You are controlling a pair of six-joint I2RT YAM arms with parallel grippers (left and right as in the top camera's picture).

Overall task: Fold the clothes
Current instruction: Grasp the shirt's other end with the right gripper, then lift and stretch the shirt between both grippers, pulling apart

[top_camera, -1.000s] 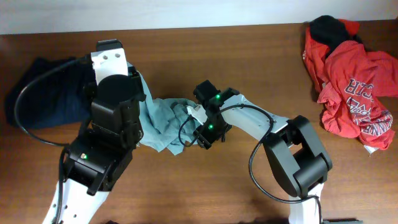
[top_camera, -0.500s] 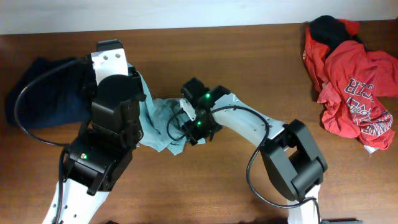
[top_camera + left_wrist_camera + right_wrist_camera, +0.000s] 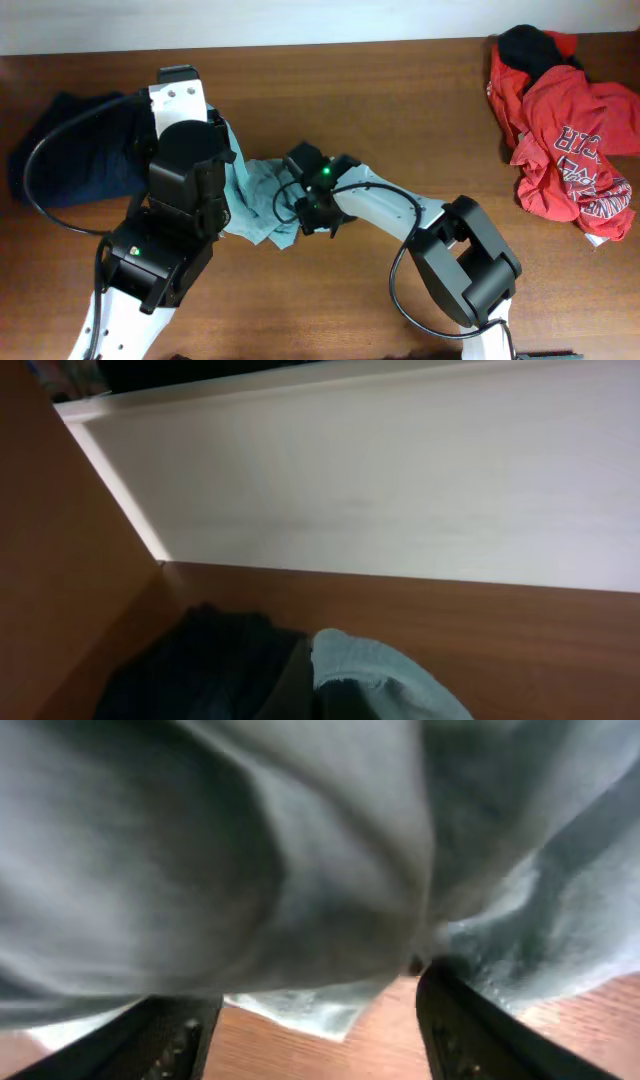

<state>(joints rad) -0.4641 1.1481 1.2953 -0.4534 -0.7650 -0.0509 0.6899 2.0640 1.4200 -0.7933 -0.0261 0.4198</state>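
1. The plain pale grey-blue cotton T-shirt (image 3: 255, 195) lies crumpled on the brown wooden surface (image 3: 400, 100), left of centre. It sits between the 2 arms.
2. One end of the T-shirt runs up under the bulky black and white left arm (image 3: 185, 190).
3. The right pincer (image 3: 303, 205) is at the T-shirt's right edge. Its own camera shows the 2 dark fingers (image 3: 170, 1035) spread well apart. Grey-blue cloth (image 3: 300, 850) bulges between and above them, and nothing is pinched.
4. A strip of the wooden surface shows below the cloth in the right wrist view.
5. The left pincer is hidden beneath its arm from above, and its fingertips show at the bottom of its own camera view. It is fully closed. It has hold of the cloth.
6. The left wrist view shows a fold of the grey-blue T-shirt at the bottom edge, held up in the air in front of the dark navy garment (image 3: 210, 670). The white wall (image 3: 400, 490) stands behind them.
7. From above, the dark navy garment lies at the far left, partly under the left arm.
8. The red T-shirts with white lettering (image 3: 565, 140) are heaped at the far right, well apart from both arms.
9. A black piece of cloth (image 3: 530, 45) rests on top of that heap.
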